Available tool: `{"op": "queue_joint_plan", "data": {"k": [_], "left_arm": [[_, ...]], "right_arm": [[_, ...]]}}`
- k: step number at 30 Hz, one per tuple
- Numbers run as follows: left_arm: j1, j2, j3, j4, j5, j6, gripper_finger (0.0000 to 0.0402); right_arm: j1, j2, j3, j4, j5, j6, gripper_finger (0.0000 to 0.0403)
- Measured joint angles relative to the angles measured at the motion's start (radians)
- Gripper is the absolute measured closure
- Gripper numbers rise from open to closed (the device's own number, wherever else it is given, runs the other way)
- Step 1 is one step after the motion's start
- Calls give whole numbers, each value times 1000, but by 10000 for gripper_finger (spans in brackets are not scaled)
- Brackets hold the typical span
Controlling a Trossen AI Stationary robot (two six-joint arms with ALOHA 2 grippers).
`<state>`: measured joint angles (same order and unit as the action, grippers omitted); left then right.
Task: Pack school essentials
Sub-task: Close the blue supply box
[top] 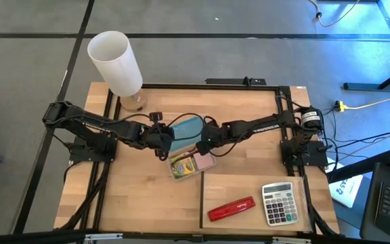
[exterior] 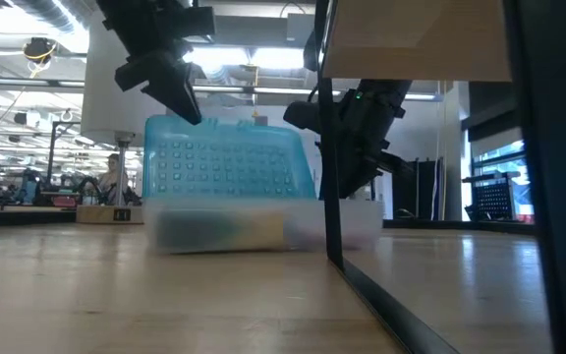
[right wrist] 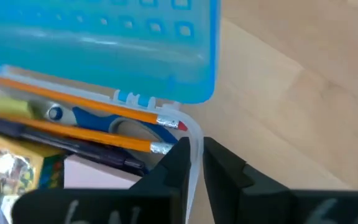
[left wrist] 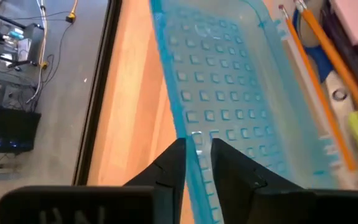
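Two arms reaching inward, left tool (left wrist: 197, 163) pinching blue lid (left wrist: 222, 93) edge, right tool (right wrist: 194, 163) pinching clear case rim (right wrist: 194, 140)

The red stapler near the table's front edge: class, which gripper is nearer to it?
Right. The right gripper sits at the pencil box, up-left of the red stapler; the left gripper sits farther left, at the blue lid.
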<state>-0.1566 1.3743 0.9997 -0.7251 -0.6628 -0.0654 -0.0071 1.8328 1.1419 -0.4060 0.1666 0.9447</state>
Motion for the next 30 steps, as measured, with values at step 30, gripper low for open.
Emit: {"op": "queue_joint_plan", "data": {"k": [30], "left_arm": [[93,-47,138,-386,308,-269,323]], "right_arm": [[-56,-2,16,-13,-236,-66,366]]}}
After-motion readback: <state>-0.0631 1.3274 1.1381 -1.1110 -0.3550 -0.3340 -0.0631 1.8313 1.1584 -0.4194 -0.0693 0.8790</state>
